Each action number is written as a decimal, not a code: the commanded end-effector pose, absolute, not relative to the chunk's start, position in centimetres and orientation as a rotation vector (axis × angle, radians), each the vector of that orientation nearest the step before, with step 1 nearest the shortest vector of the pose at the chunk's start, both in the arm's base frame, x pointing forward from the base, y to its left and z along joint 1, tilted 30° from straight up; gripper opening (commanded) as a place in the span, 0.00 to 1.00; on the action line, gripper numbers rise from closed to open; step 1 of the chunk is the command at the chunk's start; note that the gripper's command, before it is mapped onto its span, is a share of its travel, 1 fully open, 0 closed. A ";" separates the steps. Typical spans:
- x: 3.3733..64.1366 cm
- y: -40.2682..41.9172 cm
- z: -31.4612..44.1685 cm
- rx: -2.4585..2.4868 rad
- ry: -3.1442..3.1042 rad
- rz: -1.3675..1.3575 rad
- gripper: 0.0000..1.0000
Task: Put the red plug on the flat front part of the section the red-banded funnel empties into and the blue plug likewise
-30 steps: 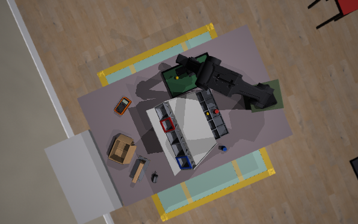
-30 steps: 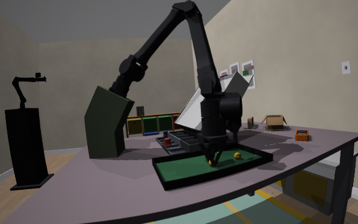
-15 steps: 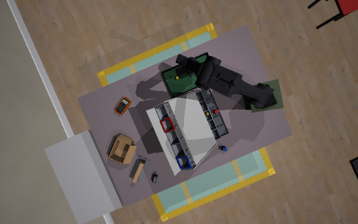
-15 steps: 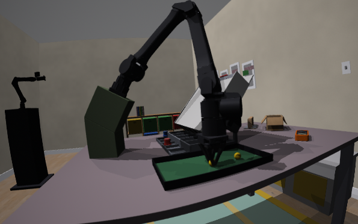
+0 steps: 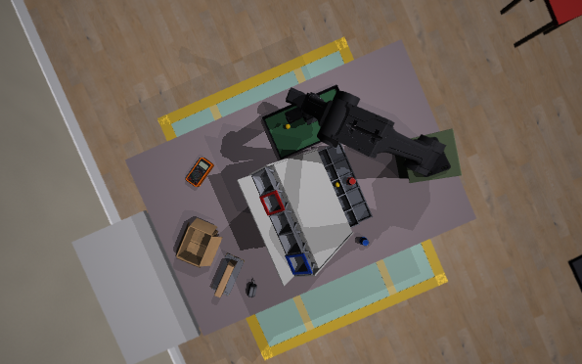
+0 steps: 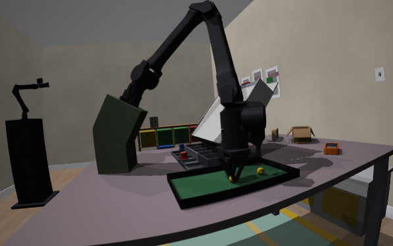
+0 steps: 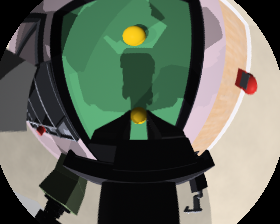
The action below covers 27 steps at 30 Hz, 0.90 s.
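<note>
My gripper (image 6: 234, 179) (image 7: 138, 113) is shut on a yellow marble (image 6: 230, 179) (image 7: 138, 115), low over the green tray (image 5: 286, 147) (image 6: 193, 190) (image 7: 81, 55); it is hidden in the overhead view. Another yellow marble (image 5: 288, 126) (image 6: 260, 170) (image 7: 134, 36) lies in that tray. A third yellow marble (image 5: 337, 185) lies in a section. The red plug (image 5: 352, 181) (image 6: 183, 155) (image 7: 41, 130) stands on that section's flat front part. The blue plug (image 5: 364, 242) (image 6: 181, 147) is on the table beside the sections. The red-banded funnel (image 5: 269, 193) and blue-banded funnel (image 5: 303, 273) look empty.
The pale cover (image 5: 317, 196) (image 6: 209, 125) rises between the funnels and the sections. An orange multimeter (image 5: 200, 171) (image 6: 331, 149), an open cardboard box (image 5: 198, 242) (image 6: 302, 135) and a small dark object (image 5: 251, 289) are beyond the funnels.
</note>
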<state>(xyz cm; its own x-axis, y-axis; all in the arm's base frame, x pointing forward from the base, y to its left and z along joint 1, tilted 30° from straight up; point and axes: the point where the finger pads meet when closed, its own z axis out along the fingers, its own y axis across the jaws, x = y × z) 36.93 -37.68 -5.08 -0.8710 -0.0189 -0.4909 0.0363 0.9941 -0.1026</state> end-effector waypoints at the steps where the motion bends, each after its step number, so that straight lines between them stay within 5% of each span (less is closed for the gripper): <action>1: 38.1 -37.9 -5.7 0.000 2.619 -0.151 0.00; 27: 35.7 -38.0 -3.4 0.017 2.623 -0.157 0.00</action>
<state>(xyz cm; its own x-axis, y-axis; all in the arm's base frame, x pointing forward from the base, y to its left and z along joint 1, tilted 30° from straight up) 36.57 -37.48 -4.87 -0.8733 -0.0173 -0.4869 0.0347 0.9946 -0.0977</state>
